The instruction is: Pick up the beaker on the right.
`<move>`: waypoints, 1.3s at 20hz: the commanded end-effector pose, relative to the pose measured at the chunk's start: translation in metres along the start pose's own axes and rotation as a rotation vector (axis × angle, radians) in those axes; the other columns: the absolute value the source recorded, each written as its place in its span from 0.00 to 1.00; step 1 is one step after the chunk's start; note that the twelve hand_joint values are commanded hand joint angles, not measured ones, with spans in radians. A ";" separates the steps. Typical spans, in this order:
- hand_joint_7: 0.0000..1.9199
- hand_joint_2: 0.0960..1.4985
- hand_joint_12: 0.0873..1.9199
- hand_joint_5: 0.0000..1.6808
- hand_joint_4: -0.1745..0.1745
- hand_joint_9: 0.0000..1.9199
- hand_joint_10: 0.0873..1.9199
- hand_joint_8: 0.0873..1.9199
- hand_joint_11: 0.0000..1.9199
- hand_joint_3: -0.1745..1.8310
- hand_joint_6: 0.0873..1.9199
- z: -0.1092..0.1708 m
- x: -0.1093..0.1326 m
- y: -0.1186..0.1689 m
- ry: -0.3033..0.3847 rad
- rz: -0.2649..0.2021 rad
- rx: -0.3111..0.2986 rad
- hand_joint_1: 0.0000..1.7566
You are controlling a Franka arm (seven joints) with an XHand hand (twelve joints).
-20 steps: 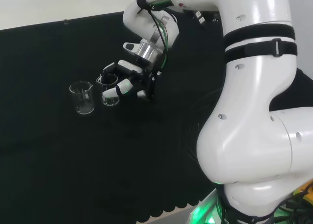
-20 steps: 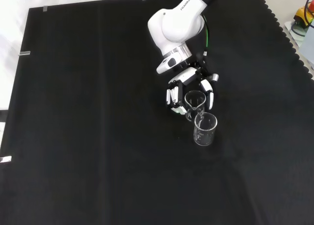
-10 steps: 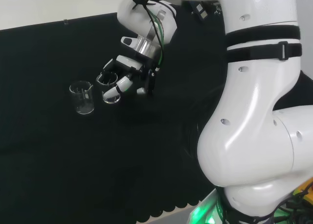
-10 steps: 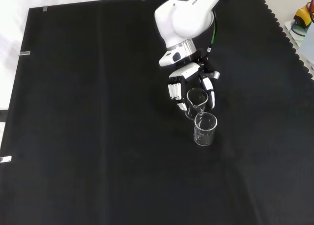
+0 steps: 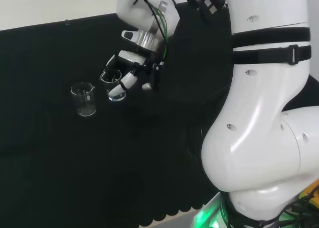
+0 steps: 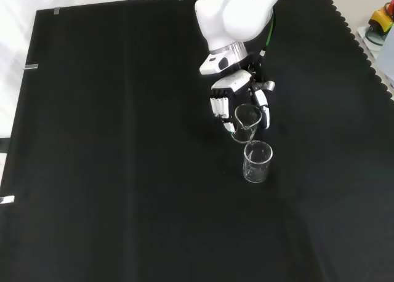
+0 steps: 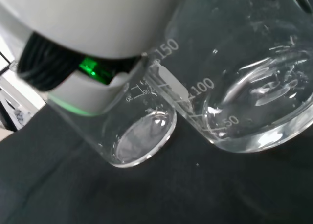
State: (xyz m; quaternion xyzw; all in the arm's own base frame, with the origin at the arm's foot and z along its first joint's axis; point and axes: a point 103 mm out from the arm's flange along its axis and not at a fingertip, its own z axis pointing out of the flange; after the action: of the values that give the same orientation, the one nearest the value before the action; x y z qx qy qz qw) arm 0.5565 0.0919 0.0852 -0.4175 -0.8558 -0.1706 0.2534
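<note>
The hand (image 5: 133,73) has its fingers and thumb curled around a clear glass beaker (image 5: 113,85), gripping it on both sides just below the rim. In the head view this held beaker sits just right of a second beaker (image 5: 83,99), which stands alone on the black cloth (image 5: 60,158). In the front view the held beaker (image 6: 247,120) is just beyond the second beaker (image 6: 257,162), with the fingers (image 6: 218,106) down its left side.

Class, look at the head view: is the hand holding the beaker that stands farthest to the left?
No: the hand is curled round the right beaker, while the left beaker stands apart on the black cloth, untouched.
</note>
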 end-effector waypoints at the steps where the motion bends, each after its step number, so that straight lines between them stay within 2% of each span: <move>1: 0.76 0.38 0.33 0.85 0.00 0.82 0.01 0.10 0.69 0.37 0.11 -0.009 0.001 -0.002 -0.020 0.017 0.048 0.82; 7: 0.77 0.37 0.32 0.86 0.00 0.82 0.01 0.07 0.70 0.38 0.10 -0.018 0.003 -0.006 -0.025 0.034 0.064 0.82; 26: 0.79 0.36 0.32 0.87 0.00 0.83 0.01 0.03 0.71 0.38 0.09 -0.033 0.025 -0.009 -0.070 0.029 0.128 0.82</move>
State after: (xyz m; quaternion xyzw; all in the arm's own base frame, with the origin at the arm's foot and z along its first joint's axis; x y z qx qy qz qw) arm 0.5480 0.0836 0.1236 -0.4205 -0.8657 -0.1024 0.2515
